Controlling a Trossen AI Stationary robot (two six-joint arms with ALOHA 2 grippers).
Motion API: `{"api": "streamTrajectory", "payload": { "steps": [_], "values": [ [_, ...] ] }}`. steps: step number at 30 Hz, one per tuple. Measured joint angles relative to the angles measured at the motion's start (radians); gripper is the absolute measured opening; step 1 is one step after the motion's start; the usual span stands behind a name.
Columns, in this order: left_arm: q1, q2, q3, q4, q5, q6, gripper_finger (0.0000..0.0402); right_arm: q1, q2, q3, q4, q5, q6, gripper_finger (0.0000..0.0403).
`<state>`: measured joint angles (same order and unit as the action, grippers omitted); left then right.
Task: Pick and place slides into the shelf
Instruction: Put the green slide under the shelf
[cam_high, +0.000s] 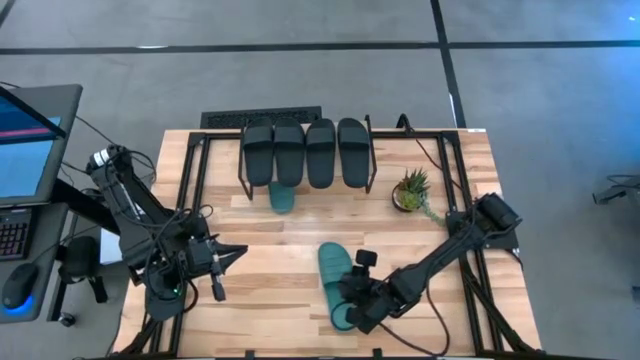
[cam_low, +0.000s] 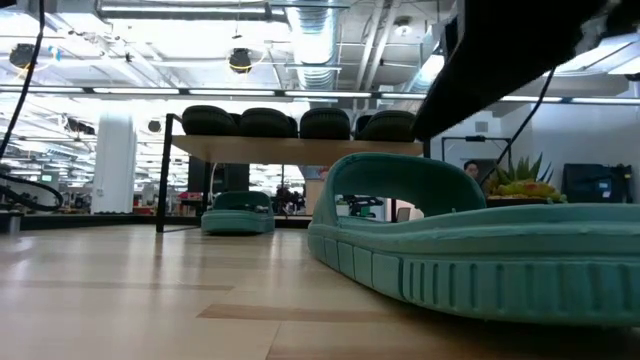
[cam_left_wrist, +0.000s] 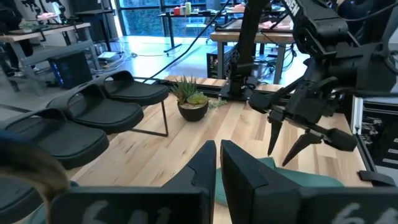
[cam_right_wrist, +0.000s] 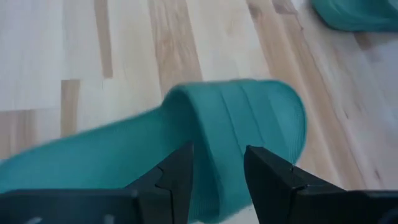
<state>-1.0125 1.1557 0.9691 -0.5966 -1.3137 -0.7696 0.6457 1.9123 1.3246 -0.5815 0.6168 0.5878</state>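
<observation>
Four black slides (cam_high: 305, 150) sit side by side on the shelf's (cam_high: 255, 190) top board. One teal slide (cam_high: 282, 197) lies on the table under the shelf. A second teal slide (cam_high: 333, 270) lies flat near the table's near edge, its strap (cam_low: 400, 170) arching up. My right gripper (cam_right_wrist: 217, 168) is open and hovers just above this slide (cam_right_wrist: 236, 124), fingers pointing down, touching nothing that I can see. It also shows in the left wrist view, my right gripper (cam_left_wrist: 280, 155). My left gripper (cam_left_wrist: 219, 165) waits shut at the table's left side (cam_high: 228, 262).
A small potted plant (cam_high: 412, 190) stands right of the shelf. Black frame rails (cam_high: 195, 170) run along the table's left and right sides. A monitor and keyboard (cam_high: 20, 160) stand off the table's left edge. Bare wood (cam_high: 270, 250) lies between the two grippers.
</observation>
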Motion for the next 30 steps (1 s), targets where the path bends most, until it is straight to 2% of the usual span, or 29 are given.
{"api": "streamTrajectory", "payload": {
  "steps": [10,15,23,30],
  "values": [
    [0.0,0.0,0.0,-0.025,0.001,-0.044,0.0014,-0.015,0.026,0.035,-0.032,0.041,-0.035,0.013],
    [0.0,0.0,0.0,-0.025,0.008,-0.046,0.0014,-0.011,0.028,0.038,-0.019,-0.01,-0.14,0.013],
    [0.0,0.0,0.0,-0.025,0.009,-0.049,0.0014,-0.013,0.058,0.041,0.001,-0.006,-0.175,0.013],
    [0.0,0.0,0.0,-0.026,0.018,-0.056,0.0014,-0.02,0.057,0.04,-0.016,0.039,-0.171,0.013]
  ]
}}
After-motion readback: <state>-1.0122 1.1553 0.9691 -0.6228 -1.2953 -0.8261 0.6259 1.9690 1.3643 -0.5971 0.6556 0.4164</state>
